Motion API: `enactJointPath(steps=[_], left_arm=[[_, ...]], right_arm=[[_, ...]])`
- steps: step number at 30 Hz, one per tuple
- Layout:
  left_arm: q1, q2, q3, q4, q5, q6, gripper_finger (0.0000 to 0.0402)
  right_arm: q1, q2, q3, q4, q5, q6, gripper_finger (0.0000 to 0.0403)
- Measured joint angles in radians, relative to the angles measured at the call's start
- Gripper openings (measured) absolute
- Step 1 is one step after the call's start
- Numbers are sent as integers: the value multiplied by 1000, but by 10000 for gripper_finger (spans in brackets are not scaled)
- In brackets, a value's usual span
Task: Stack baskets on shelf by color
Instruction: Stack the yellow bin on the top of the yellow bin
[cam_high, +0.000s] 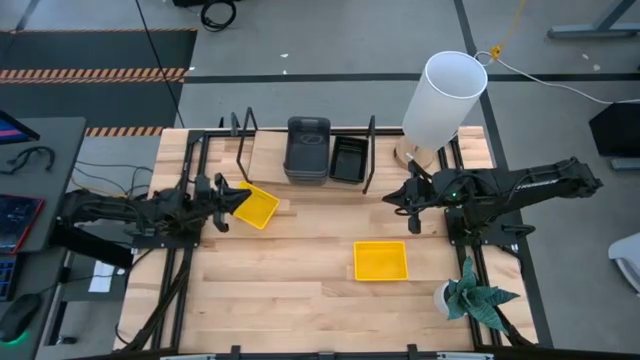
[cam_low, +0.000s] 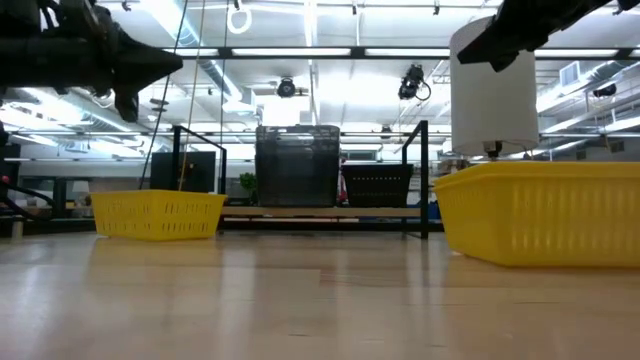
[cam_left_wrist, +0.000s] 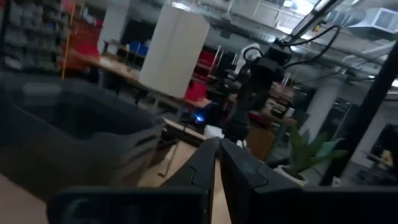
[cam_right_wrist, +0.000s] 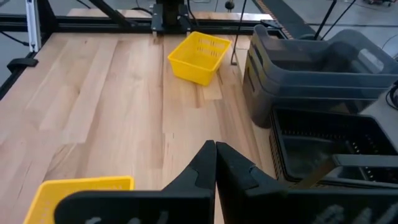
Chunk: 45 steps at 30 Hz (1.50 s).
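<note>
One yellow basket rests by its base on the table just in front of the shelf's left end, turned askew; it also shows in the low view and the right wrist view. A second yellow basket rests on the table nearer the front. A stack of dark grey baskets and a black slotted basket stand on the shelf. My left gripper hovers shut above the first yellow basket's left corner, well clear of it in the low view. My right gripper is shut and empty, raised right of the shelf.
A tall white cylinder stands at the back right beside the shelf. A small potted plant stands at the front right. The shelf's black uprights rise beside the baskets. Bare tabletop lies between the two yellow baskets.
</note>
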Motion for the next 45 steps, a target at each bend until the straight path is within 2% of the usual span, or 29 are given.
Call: enactJointPath(steps=[4, 12, 15, 18, 22, 26, 32, 41, 45], left_arm=[[11, 29, 111, -129, 2, -76, 21], [22, 205, 411, -842, 3, -202, 26], [22, 281, 491, -1022, -6, -248, 43], [24, 349, 551, -1142, -56, -333, 63], [44, 431, 590, -1223, -59, -403, 88], [101, 512, 591, -1280, 0, -424, 104], [211, 628, 591, -1345, 78, -424, 107], [315, 755, 591, -1344, 75, -387, 108], [355, 784, 591, -1342, 65, -362, 122]], right_arm=[[0, 0, 0, 1, 0, 0, 9], [0, 0, 0, 10, 1, -2, 9], [0, 0, 0, 10, 1, -2, 9], [0, 0, 0, 10, 1, -3, 9], [0, 0, 0, 11, 1, -3, 9], [0, 0, 0, 17, -1, -3, 9], [0, 12, 0, 29, -8, -3, 9], [0, 61, 0, 41, -9, -14, 9], [0, 73, 0, 40, -9, -30, 9]])
